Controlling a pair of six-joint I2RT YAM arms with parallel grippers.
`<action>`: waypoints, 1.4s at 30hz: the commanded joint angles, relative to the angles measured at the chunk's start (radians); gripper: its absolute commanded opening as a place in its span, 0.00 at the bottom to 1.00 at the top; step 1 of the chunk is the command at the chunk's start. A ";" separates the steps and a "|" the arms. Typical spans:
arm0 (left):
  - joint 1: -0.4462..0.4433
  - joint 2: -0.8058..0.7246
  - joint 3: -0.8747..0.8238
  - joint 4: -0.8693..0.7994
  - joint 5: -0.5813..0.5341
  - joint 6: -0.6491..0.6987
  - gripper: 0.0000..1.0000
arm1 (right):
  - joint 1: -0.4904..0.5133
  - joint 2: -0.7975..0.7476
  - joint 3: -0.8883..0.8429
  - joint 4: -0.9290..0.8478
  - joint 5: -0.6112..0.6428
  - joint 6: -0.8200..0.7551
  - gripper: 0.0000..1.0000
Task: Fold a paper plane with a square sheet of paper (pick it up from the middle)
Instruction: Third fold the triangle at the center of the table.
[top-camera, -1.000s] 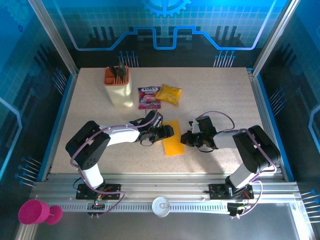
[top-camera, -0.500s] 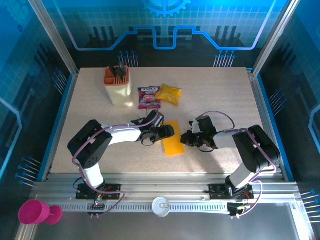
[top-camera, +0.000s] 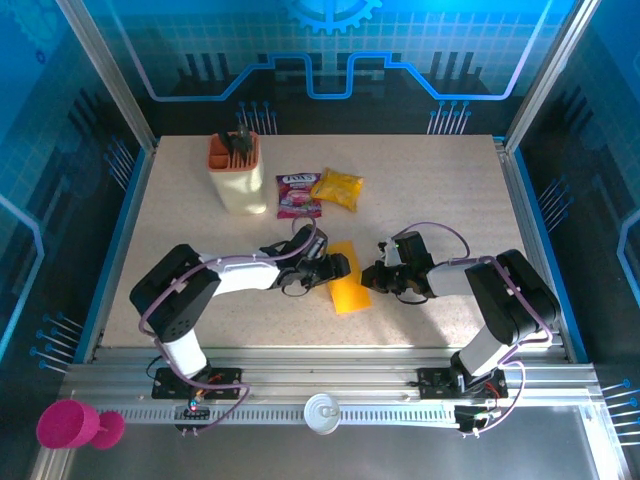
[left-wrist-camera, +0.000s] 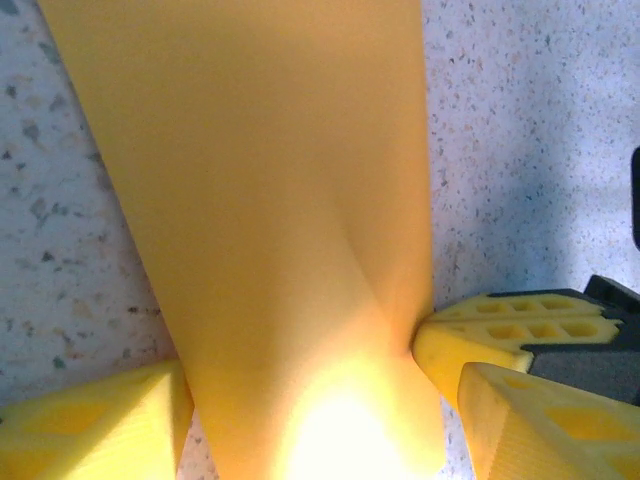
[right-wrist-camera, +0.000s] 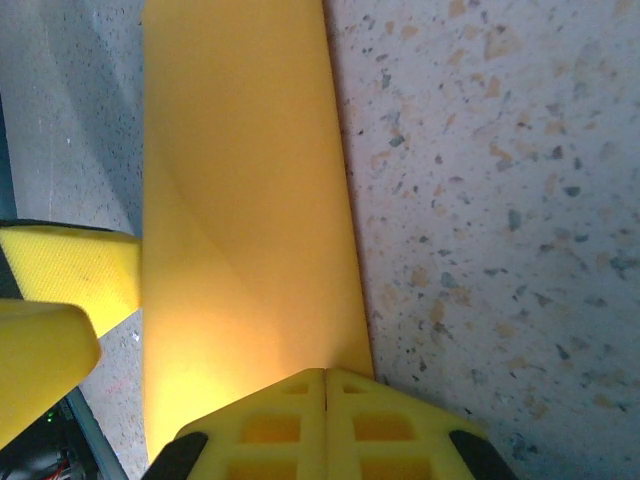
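The square sheet of paper (top-camera: 349, 288), plain orange-yellow, lies folded into a narrow strip on the speckled table (top-camera: 430, 200) between my two grippers. My left gripper (top-camera: 337, 268) is at its left edge. In the left wrist view the left gripper (left-wrist-camera: 320, 430) is open, and the paper (left-wrist-camera: 270, 200) runs humped between its fingers (left-wrist-camera: 90, 420). My right gripper (top-camera: 371, 279) is at the paper's right edge. In the right wrist view the right gripper (right-wrist-camera: 325, 400) is shut, its tips resting on the paper (right-wrist-camera: 240, 200) near a diagonal crease.
A cream holder (top-camera: 238, 175) with an orange rim stands at the back left. A purple-red packet (top-camera: 297, 194) and a glossy yellow snack bag (top-camera: 337, 187) lie just behind the paper. A pink cup (top-camera: 68, 425) sits off the table at the front left.
The left gripper has crept slightly right onto the paper, and the paper's left side now looks narrower and raised. The right arm has stayed put.
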 joint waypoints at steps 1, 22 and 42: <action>-0.007 -0.040 -0.027 0.036 0.027 -0.017 0.71 | -0.012 0.038 -0.027 -0.071 0.059 -0.010 0.00; -0.005 -0.029 -0.075 0.101 0.032 0.030 0.33 | -0.013 -0.001 0.002 -0.132 0.058 -0.022 0.00; 0.056 -0.014 -0.079 0.078 0.106 0.065 0.00 | 0.128 -0.236 0.169 -0.461 0.139 -0.242 0.15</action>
